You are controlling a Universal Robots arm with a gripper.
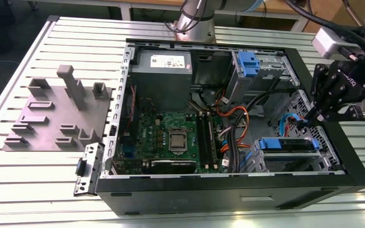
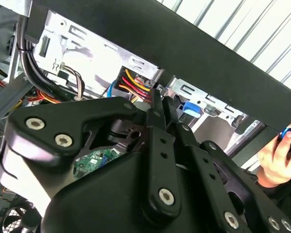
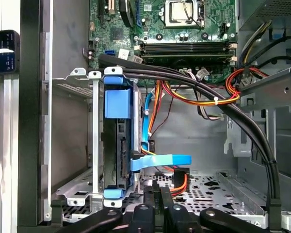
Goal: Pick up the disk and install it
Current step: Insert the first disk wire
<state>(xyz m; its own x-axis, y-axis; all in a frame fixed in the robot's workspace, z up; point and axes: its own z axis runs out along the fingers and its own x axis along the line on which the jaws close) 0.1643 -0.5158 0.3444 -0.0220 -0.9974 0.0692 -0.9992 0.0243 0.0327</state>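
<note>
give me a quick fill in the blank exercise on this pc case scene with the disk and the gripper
1. The disk sits in a metal drive cage, held in a bracket of ____ plastic.
2. The gripper hangs over the open computer case on the exterior view's ____ side.
3. On the slatted table, outside the case on the exterior view's left, stands a ____ fixture block.

Missing words: blue; right; grey

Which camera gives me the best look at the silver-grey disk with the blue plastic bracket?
The first wrist view: the disk stands edge-on in its metal cage, bracket and cable end plain. The exterior view shows it smaller, in the bay under the gripper.
</note>
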